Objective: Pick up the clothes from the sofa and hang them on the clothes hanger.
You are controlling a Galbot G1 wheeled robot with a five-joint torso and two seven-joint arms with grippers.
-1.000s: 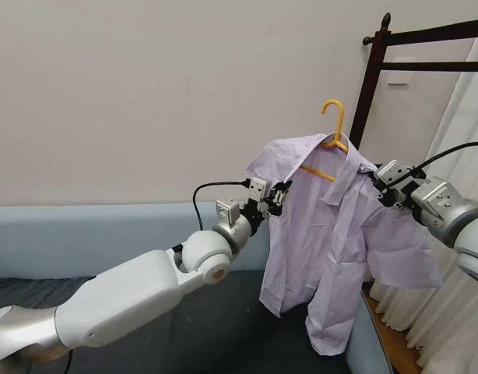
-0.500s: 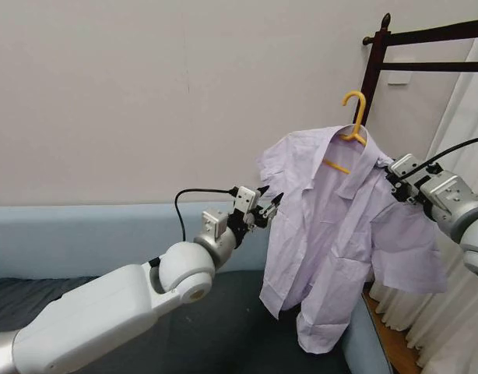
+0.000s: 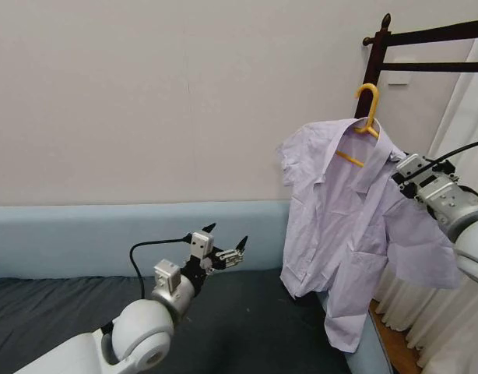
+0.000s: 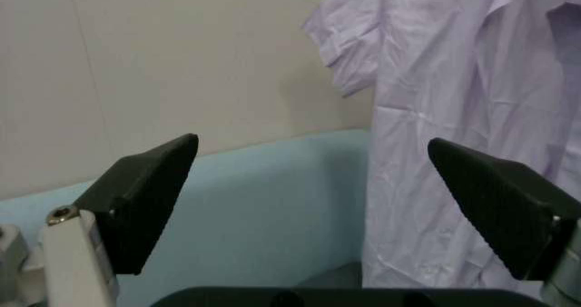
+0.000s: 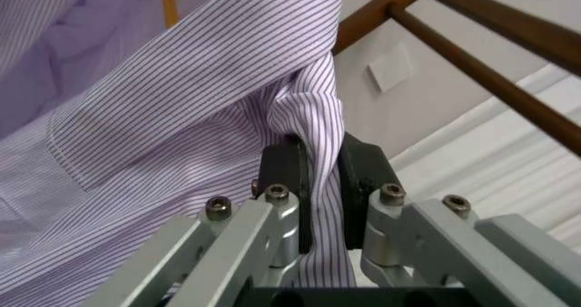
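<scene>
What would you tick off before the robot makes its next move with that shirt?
1. Right gripper shut on the shirt, at its shoulder: ok.
2. Shirt sitting on the yellow hanger: ok.
3. Hanger hook over a bar of the wooden rack: not ok, it hangs below the bars.
4. Left gripper open and apart from the shirt: ok.
5. Shirt hem free of the sofa: cannot tell.

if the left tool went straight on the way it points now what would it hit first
The open left tool would probably meet the sofa's blue backrest first, just beside the hanging shirt; depth is unclear.
</scene>
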